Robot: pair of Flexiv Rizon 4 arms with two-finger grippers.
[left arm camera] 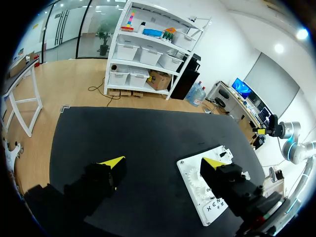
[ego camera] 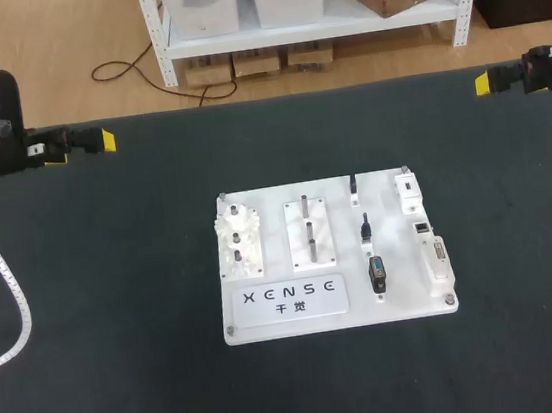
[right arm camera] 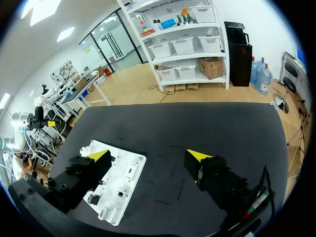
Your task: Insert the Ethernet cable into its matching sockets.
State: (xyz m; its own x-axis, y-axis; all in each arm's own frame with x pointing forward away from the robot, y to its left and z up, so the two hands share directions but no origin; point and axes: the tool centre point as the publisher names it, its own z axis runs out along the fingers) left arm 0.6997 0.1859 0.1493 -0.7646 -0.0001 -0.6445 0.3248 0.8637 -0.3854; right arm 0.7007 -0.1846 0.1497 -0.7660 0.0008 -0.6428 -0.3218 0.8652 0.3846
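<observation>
A white practice board [ego camera: 270,323] lies in the middle of the black mat, also seen in the left wrist view [left arm camera: 193,181] and the right wrist view [right arm camera: 129,185]. Small black plugs [ego camera: 365,228] stand in a column on its right half, above a black block [ego camera: 377,275]. White socket modules [ego camera: 435,259] line its right edge. I cannot tell which piece is the Ethernet cable. My left gripper [ego camera: 104,140] hovers at the mat's far left, open and empty [left arm camera: 164,163]. My right gripper [ego camera: 484,83] hovers at the far right, open and empty [right arm camera: 147,154]. Both are far from the board.
On the board's left half stand a white geared fixture [ego camera: 238,239] and a plate with upright pegs [ego camera: 309,231]. A label plate [ego camera: 286,300] sits at the front. A white corrugated hose [ego camera: 2,270] hangs from my left arm over the mat's left edge.
</observation>
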